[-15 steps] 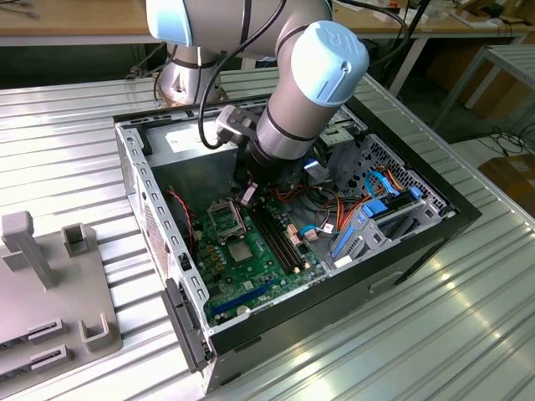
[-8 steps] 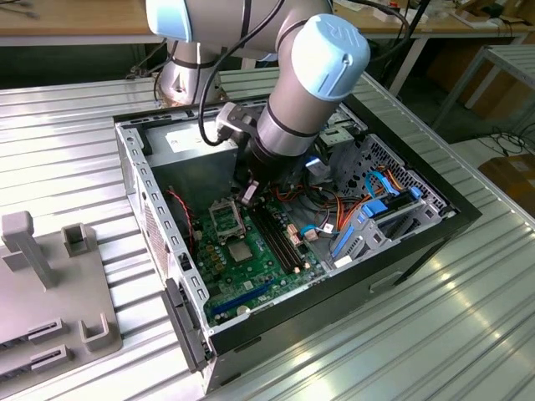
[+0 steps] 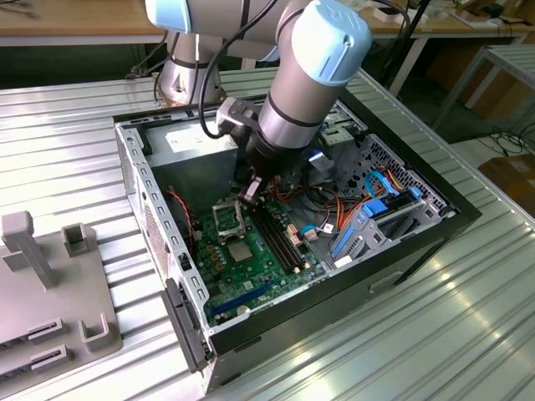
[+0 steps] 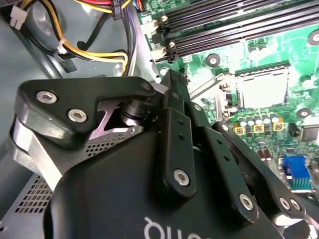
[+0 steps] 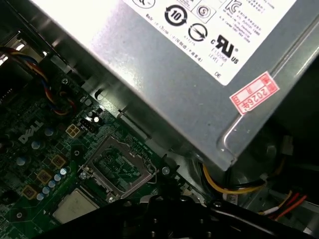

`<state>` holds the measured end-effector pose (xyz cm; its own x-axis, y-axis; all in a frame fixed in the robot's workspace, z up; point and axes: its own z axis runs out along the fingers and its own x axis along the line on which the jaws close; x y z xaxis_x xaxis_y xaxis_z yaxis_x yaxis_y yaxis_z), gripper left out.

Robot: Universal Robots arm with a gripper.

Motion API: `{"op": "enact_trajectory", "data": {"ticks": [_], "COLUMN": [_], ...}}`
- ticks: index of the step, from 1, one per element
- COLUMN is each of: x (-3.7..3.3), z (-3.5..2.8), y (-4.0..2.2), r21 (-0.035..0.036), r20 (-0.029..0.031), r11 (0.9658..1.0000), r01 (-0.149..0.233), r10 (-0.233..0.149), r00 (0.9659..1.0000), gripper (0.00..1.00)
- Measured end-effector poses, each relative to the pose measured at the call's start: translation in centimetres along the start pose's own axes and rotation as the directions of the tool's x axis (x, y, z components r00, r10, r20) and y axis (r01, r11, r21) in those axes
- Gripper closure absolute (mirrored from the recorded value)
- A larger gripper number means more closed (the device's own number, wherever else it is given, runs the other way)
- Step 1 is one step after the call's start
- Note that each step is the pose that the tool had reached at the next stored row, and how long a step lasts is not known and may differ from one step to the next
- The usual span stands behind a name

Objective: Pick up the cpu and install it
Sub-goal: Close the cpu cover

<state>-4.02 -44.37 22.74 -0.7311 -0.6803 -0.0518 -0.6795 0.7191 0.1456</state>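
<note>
Your end effector (image 3: 251, 195) hangs inside the open case (image 3: 159, 225), just above the motherboard (image 3: 259, 267) beside the socket (image 3: 227, 219). It is closed and holds nothing. The cpu (image 3: 240, 251) lies flat in the open socket, apart from the end effector.

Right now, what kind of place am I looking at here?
Probably a robotics lab or test workshop. A robot arm reaches into an open computer case set on a ribbed metal table, above its green motherboard, with wooden workbenches behind.
</note>
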Motion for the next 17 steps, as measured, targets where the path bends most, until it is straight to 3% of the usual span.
{"op": "enact_trajectory", "data": {"ticks": [6, 8, 9, 14, 17], "x": [-0.02, -0.03, -0.04, -0.05, -0.05], "z": [-0.68, -1.34, -1.47, -1.87, -1.99], "y": [0.09, 0.16, 0.17, 0.22, 0.24], "r21": [0.0257, 0.0511, 0.0553, 0.0677, 0.0698], "r20": [-0.0245, -0.0481, -0.052, -0.0633, -0.0655], "r11": [0.9997, 0.9987, 0.9985, 0.9977, 0.9976], "r01": [-0.002, -0.003, -0.003, -0.004, -0.003], "r10": [0.003, 0.006, 0.006, 0.008, 0.007], "r00": [0.9997, 0.9988, 0.9986, 0.998, 0.9978], "gripper": [0.89, 0.89, 0.89, 0.89, 0.89]}}
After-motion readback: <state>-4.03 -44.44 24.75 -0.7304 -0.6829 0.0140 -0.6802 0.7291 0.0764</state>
